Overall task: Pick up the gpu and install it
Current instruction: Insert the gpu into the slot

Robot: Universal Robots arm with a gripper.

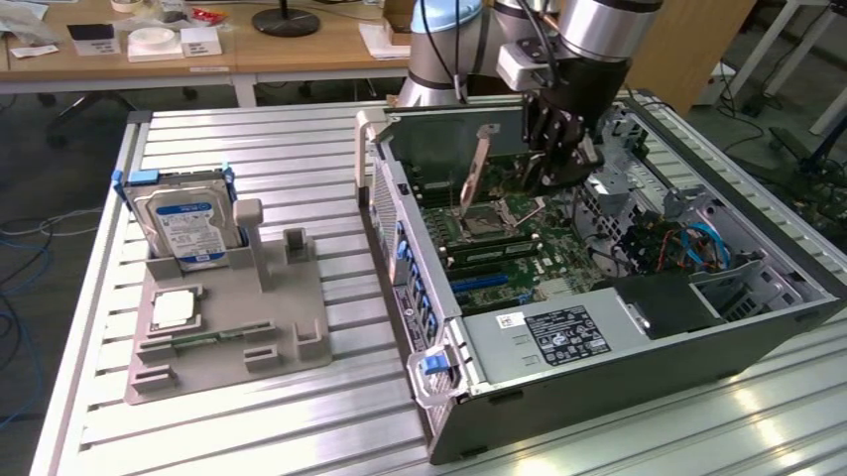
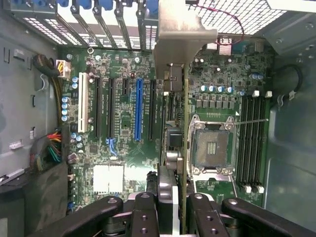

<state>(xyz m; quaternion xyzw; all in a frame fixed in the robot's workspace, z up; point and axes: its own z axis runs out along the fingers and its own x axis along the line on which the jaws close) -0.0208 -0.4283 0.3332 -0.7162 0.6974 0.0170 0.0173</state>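
My gripper point(image 1: 553, 159) hangs inside the open computer case point(image 1: 397, 228), above the green motherboard point(image 1: 503, 238). It is shut on the gpu point(image 1: 543, 180), which hangs dark and thin below the fingers. In the wrist view the gpu point(image 2: 174, 123) appears edge-on, clamped between the black fingers point(image 2: 143, 210), with its silver end bracket point(image 2: 180, 34) pointing towards the case's rear slot covers. The card hovers above the motherboard point(image 2: 123, 163), between the blue expansion slot point(image 2: 139, 108) and the CPU socket point(image 2: 211, 145), and is not seated in a slot.
A grey fixture tray point(image 1: 232, 327) on the slatted table holds an upright hard drive point(image 1: 185, 223) and a small silver CPU chip point(image 1: 177, 309). Inside the case are the power supply point(image 1: 556, 332), cables point(image 1: 688, 248) and memory slots point(image 2: 252, 143). A desk stands behind.
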